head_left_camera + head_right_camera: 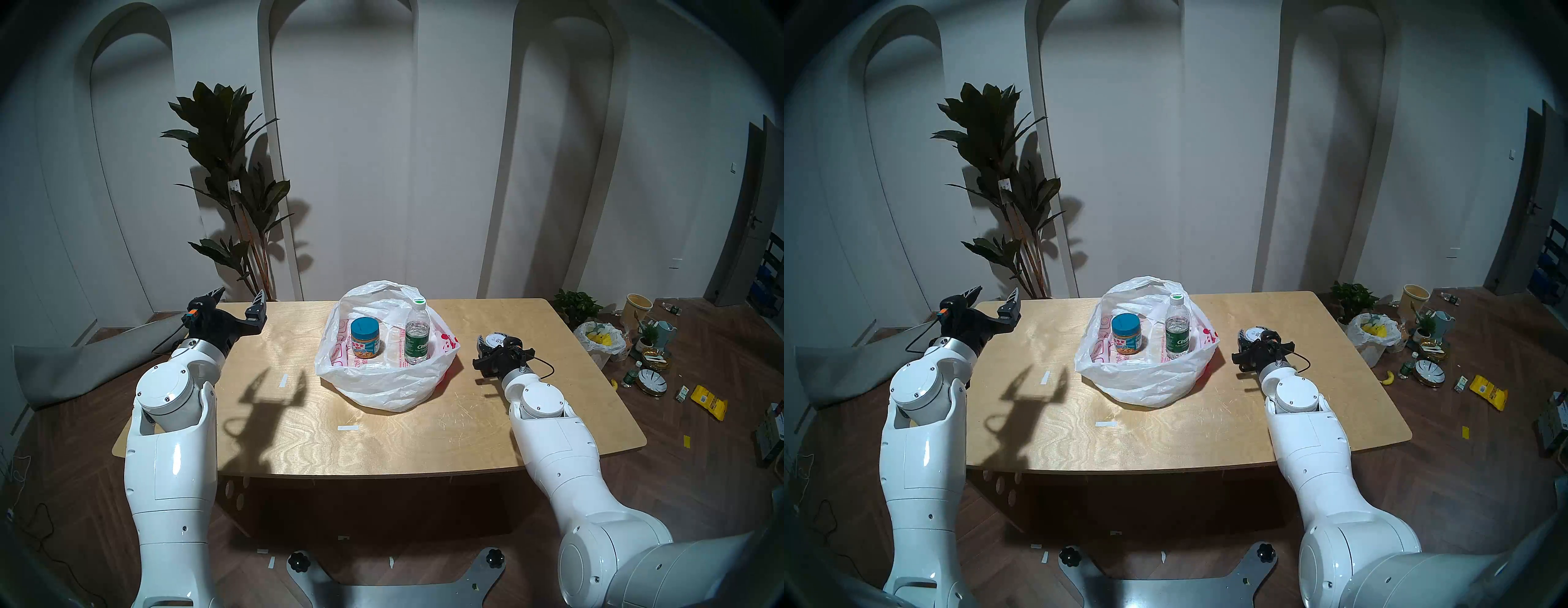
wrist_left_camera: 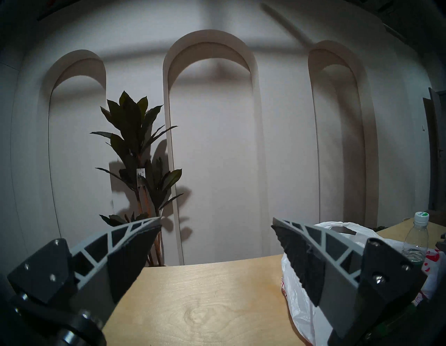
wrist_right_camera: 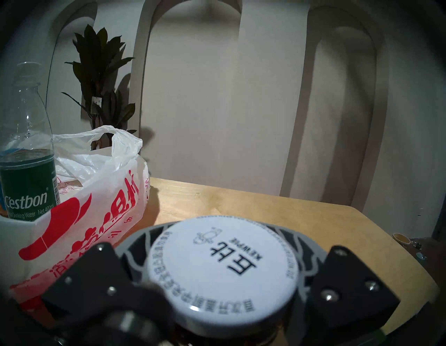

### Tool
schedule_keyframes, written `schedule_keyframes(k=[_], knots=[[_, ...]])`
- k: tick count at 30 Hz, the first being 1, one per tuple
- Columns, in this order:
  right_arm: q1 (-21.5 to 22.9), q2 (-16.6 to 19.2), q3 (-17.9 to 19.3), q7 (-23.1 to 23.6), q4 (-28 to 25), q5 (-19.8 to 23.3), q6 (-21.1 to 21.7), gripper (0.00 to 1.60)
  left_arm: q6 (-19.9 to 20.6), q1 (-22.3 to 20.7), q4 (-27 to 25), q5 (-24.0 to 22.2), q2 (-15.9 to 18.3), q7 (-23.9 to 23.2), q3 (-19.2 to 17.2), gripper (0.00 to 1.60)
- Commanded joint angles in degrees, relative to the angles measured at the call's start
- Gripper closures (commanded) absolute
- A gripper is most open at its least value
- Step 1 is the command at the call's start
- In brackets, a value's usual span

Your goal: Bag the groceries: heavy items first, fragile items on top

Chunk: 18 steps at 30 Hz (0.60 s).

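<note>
The white shopping bag (image 1: 382,382) with red print lies open on the middle of the table (image 1: 297,424). Inside it stand the blue-lidded jar (image 1: 365,338) and, to its right, the water bottle (image 1: 417,333) with green label. My right gripper (image 1: 492,342) is shut on the small white-lidded jar (image 1: 496,339), just right of the bag; the lid fills the right wrist view (image 3: 224,268), and the bag (image 3: 96,207) and bottle (image 3: 29,169) show at its left. My left gripper (image 1: 242,303) is open and empty over the table's far left corner, its fingers (image 2: 130,251) wide apart.
A tall plant (image 1: 229,182) stands behind the table's left corner. On the floor to the right lie a smaller bag with yellow inside (image 1: 600,339), pots, dishes and a yellow packet (image 1: 709,401). Two white tape strips (image 1: 348,428) mark the tabletop.
</note>
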Motion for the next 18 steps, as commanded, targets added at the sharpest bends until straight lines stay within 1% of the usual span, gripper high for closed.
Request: schedule_keyframes(k=[1, 2, 3, 4, 7, 8, 9, 12, 18], knots=[[0.86, -1.10, 0.25, 1.69, -6.61, 2.09, -4.03, 1.60, 0.69, -0.85, -2.06, -0.14, 0.18, -0.17, 0.18, 0.00], [1.11, -1.23, 0.02, 2.25, -6.52, 2.25, -4.81, 1.60, 0.79, -0.85, -2.07, -0.10, 0.18, -0.15, 0.19, 0.00], [0.52, -1.56, -0.25, 3.10, -7.73, 2.59, -5.04, 1.60, 0.94, -0.86, -2.11, -0.06, 0.18, -0.11, 0.20, 0.00], [0.22, -2.31, -0.77, 4.20, -8.75, 3.13, -6.13, 1.60, 1.18, -0.87, -2.17, 0.01, 0.18, -0.05, 0.21, 0.00], [0.20, -3.21, -1.33, 5.13, -9.60, 3.73, -6.93, 1.60, 1.37, -0.89, -2.18, 0.08, 0.18, 0.02, 0.23, 0.00], [-0.26, -3.62, -1.62, 5.59, -10.85, 4.04, -7.05, 1.60, 1.52, -0.90, -2.22, 0.12, 0.17, 0.05, 0.24, 0.00], [0.11, -4.10, -2.03, 6.17, -10.66, 4.41, -7.68, 1.60, 1.61, -0.90, -2.23, 0.14, 0.18, 0.07, 0.24, 0.00], [-0.52, -5.42, -3.28, 7.73, -12.62, 5.30, -8.33, 1.60, 1.92, -0.92, -2.26, 0.17, 0.20, 0.12, 0.26, 0.00], [-3.74, -7.98, -6.34, 10.81, -16.53, 6.71, -8.52, 1.60, 2.25, -0.91, -2.38, 0.14, 0.23, 0.13, 0.28, 0.00]])
